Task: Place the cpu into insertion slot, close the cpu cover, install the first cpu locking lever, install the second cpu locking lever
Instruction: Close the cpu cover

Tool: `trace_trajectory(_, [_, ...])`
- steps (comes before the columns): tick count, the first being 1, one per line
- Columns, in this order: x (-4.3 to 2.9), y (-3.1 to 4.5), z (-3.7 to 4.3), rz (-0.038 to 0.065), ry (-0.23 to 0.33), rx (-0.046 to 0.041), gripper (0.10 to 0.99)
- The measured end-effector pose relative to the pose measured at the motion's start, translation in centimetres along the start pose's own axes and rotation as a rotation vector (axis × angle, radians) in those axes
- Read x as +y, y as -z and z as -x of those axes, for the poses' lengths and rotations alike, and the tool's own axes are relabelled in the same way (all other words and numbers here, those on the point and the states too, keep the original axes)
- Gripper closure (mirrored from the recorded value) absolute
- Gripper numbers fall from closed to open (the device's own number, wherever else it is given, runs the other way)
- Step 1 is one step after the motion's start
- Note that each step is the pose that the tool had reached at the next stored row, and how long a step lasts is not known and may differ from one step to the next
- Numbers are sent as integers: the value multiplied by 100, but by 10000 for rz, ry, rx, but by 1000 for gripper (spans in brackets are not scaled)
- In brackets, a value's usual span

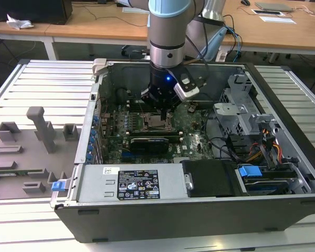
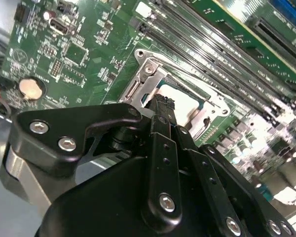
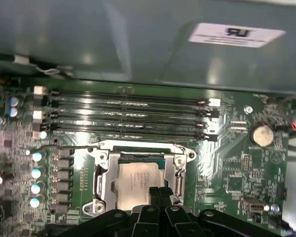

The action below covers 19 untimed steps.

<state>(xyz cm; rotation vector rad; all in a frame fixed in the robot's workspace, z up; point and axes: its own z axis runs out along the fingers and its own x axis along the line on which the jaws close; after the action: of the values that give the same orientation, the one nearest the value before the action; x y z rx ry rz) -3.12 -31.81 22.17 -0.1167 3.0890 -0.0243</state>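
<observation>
Exterior view: gripper at frame centre, low inside open computer case, walls well apart from it. One insertion slot just beneath.

First wrist view: one cpu seated in slot, one cpu cover framing it, four memory slots beside. Gripper clenched, empty, tips over cpu edge.

Second wrist view: clenched tips near cpu edge.

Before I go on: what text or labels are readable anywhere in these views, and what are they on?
Black label on the grey metal cover: print too small to read.
White sticker beside it: unreadable.
White label on the case wall: a dark mark, not legible.
Circuit board markings: too fine to read.
No text can be quoted.
</observation>
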Motion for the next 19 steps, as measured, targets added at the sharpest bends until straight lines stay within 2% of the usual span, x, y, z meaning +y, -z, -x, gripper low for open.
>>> trace_trajectory(6, [13, -23, -156, 21, 386, -7, 980])
trace_trajectory(11, [17, -34, -186, 10, 836, -10, 980])
trace_trajectory(13, [20, -41, -222, 10, 830, -12, 980])
trace_trajectory(19, [24, -54, -264, -12, 393, -3, 980])
